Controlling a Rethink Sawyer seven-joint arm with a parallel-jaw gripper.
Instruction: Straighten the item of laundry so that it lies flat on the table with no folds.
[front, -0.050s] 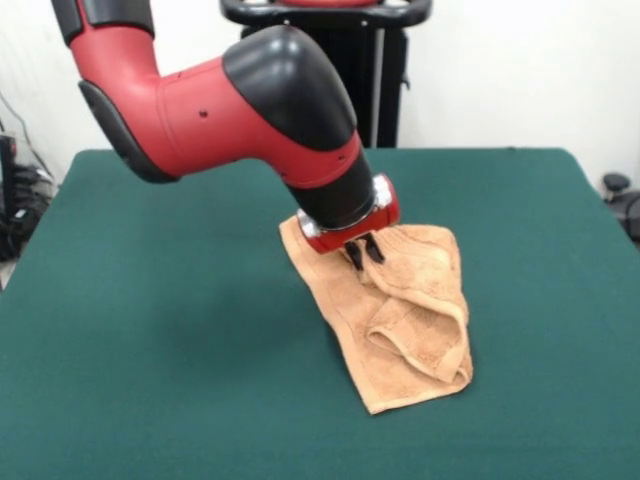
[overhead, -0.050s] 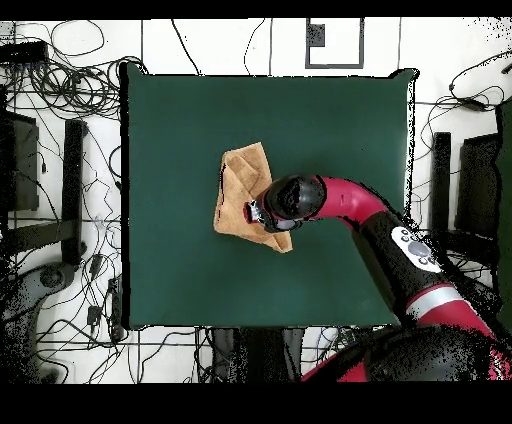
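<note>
The item of laundry (front, -0.050s: 400, 350), an orange-tan terry towel, lies crumpled near the middle of the dark green table (front, -0.050s: 150, 320). One side is doubled over into a thick fold running toward the near right corner. My gripper (front, -0.050s: 363, 260) points down at the towel's far end, its two dark fingers close together and pinching a ridge of cloth. From overhead, the towel (overhead, -0.050s: 238, 190) shows as an uneven folded shape left of the table's (overhead, -0.050s: 330, 120) centre, and the gripper (overhead, -0.050s: 256, 213) sits over its lower right part, hiding some of the cloth.
My red and black arm (front, -0.050s: 240, 110) reaches over the table's far left part in the front view. Cables and equipment (overhead, -0.050s: 60, 150) lie on the floor around the table. Green tabletop surrounds the towel on all sides.
</note>
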